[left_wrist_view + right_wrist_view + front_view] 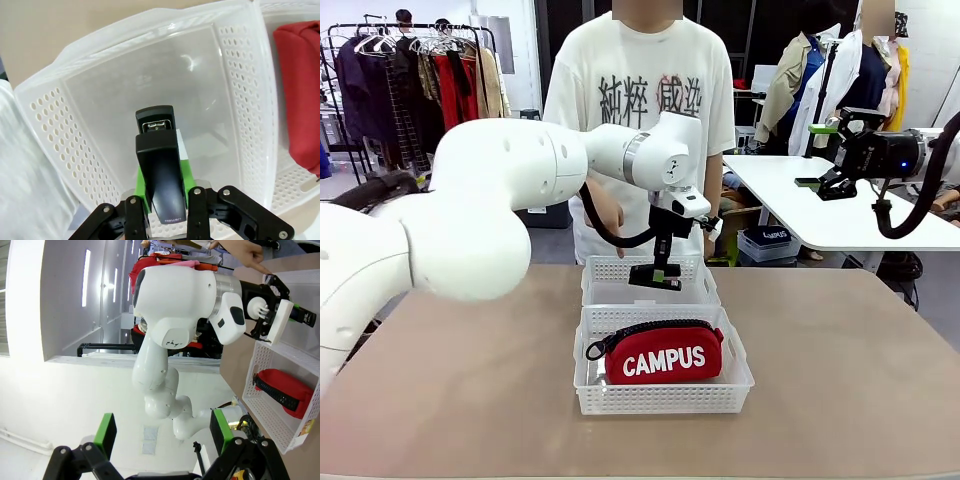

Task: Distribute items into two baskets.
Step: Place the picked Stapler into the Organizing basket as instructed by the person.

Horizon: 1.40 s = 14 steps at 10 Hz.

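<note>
At the left of the scene the big white left arm sweeps in low over the tabletop, its elbow filling the near left and its forearm running right toward the middle, where the wrist bends straight down. Its end effector hangs over the far basket, closed on the black stapler, which the left wrist view shows pinched between the green pads roughly level over the bare floor of that tray; the stapler looks to be above the floor, not resting on it, though the gap is hard to judge. Just nearer the robot, touching the far tray end to end, sits the near basket, and the red CAMPUS pouch already stands upright inside it, lettering toward the robot and black zip along its top edge. So the job reads as about half finished: one item is placed, and the second is over its tray but not yet let go. What is left, by my judgement, is a short descent and a release. Behind the baskets a person stands at the far edge, one hand low near the far tray. Far right, the right arm is raised well clear of the tabletop, its end effector held wide open and empty.
</note>
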Each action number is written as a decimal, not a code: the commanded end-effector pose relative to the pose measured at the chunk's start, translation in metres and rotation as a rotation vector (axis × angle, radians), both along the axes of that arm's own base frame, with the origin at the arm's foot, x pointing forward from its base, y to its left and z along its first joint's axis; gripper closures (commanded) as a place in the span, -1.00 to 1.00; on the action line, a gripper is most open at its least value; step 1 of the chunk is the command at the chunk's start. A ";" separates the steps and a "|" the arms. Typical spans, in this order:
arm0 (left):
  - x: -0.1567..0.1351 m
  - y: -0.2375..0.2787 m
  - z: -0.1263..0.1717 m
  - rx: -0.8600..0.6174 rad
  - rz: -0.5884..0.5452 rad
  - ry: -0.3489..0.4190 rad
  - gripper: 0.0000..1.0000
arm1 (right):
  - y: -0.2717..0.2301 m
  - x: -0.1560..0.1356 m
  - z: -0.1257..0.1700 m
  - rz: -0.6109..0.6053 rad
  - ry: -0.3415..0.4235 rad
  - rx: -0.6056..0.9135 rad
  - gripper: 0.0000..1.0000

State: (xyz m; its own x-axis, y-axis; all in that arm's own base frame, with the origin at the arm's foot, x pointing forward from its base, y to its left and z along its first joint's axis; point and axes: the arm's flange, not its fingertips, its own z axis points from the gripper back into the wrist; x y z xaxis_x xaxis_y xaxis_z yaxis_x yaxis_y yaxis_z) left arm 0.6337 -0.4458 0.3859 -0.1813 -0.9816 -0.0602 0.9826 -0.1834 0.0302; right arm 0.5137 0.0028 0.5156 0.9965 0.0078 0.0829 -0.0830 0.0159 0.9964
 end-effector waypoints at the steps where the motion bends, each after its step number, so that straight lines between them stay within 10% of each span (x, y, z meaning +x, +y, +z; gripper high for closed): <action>1: 0.022 -0.004 0.003 -0.022 0.008 0.015 1.00 | 0.000 -0.001 0.003 0.000 -0.005 -0.003 -1.00; 12: 0.033 0.012 -0.039 -0.044 0.087 0.067 1.00 | 0.000 -0.001 0.003 0.000 -0.005 -0.003 -1.00; 14: 0.033 0.011 -0.038 -0.050 0.088 0.071 0.56 | 0.000 -0.001 0.003 0.000 -0.005 -0.003 -1.00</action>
State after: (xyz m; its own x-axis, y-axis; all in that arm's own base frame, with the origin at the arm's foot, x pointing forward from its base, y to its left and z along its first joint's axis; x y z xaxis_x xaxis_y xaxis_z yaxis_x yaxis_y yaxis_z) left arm 0.6589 -0.4284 0.3402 -0.1194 -0.9927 -0.0194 0.9927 -0.1189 -0.0210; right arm 0.5137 0.0028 0.5156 0.9965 0.0078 0.0829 -0.0830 0.0159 0.9964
